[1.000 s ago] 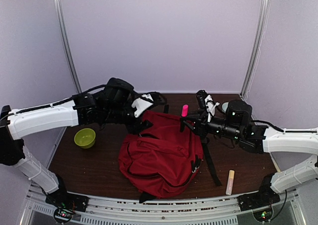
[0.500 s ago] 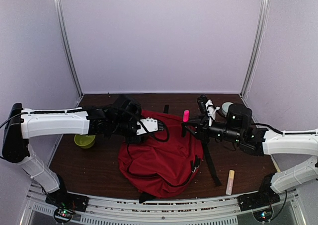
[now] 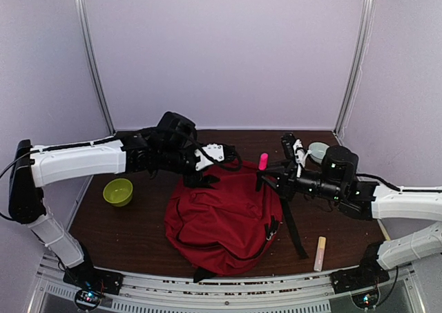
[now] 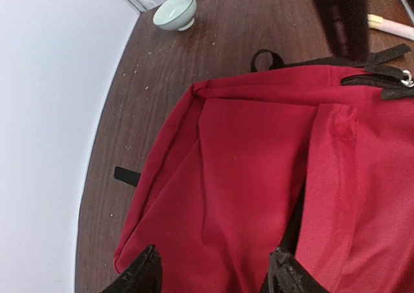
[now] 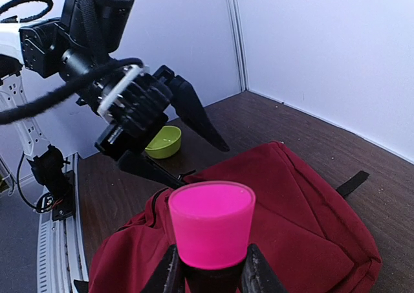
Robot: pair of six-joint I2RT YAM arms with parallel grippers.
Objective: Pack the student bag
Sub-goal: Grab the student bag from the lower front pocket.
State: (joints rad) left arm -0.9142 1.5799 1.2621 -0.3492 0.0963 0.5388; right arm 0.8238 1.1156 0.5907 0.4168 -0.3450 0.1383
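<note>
**A:** Bag (image 3: 221, 220): where does it lie?

**B:** In the middle of the surface (image 3: 138, 223), slumped toward the near edge. It is red and creased, with black straps trailing off its right side.

**A:** And the arms?

**B:** The left arm reaches in low from the left edge, and the left hand (image 4: 212, 277) is spread wide over the bag's far end. The right arm stretches in from the right. The right hand (image 5: 212, 275) pinches a pink marker (image 5: 211, 225), upright, above the bag's far right corner.

**A:** Anything else around?

**B:** A green bowl (image 3: 118, 191) by the left edge, a pale bowl (image 4: 176, 11) at the far right corner, and a cream stick (image 3: 320, 252) near the near right corner. All lie apart from the bag.
</note>
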